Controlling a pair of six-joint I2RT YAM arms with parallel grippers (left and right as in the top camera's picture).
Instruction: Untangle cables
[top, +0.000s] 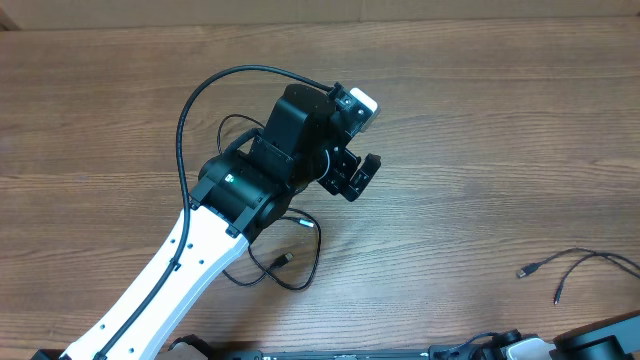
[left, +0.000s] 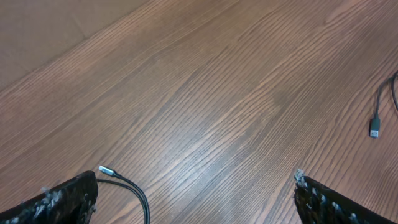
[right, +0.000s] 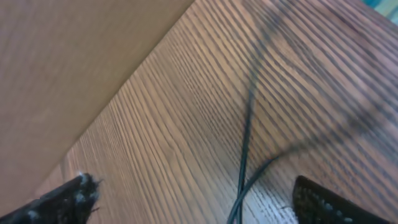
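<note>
We rate the cables as light, limp and thin (far thinner than the fingers). They will likely sag and slide rather than hold a shape. A pinch mid-cord should carry one. The silver-tipped plugs look like the firmest spots to grab, though they are small. Nothing looks fragile, but a hard pull could tighten a loop.

The looped cable (top: 316, 255) lies on the table (top: 480, 120), partly under the left arm (top: 170, 270) and just behind the left gripper (top: 352, 175). That gripper hangs over bare wood with its jaws spread wide, holding nothing. In the left wrist view one plug (left: 106, 170) sits just beside the finger (left: 68, 199) at lower left, on the side of the gap between the jaws.

The right cable (top: 580, 253) lies well apart at the lower right, showing two plug ends, near the right arm (top: 600, 338) at the frame's bottom edge. In the right wrist view (blurry) the right gripper (right: 193, 205) is wide open too. A cord (right: 247, 137) runs over the wood and in between its fingers, unpinched. We judge it to be the right cable. We cannot tell whether it touches a finger.
</note>
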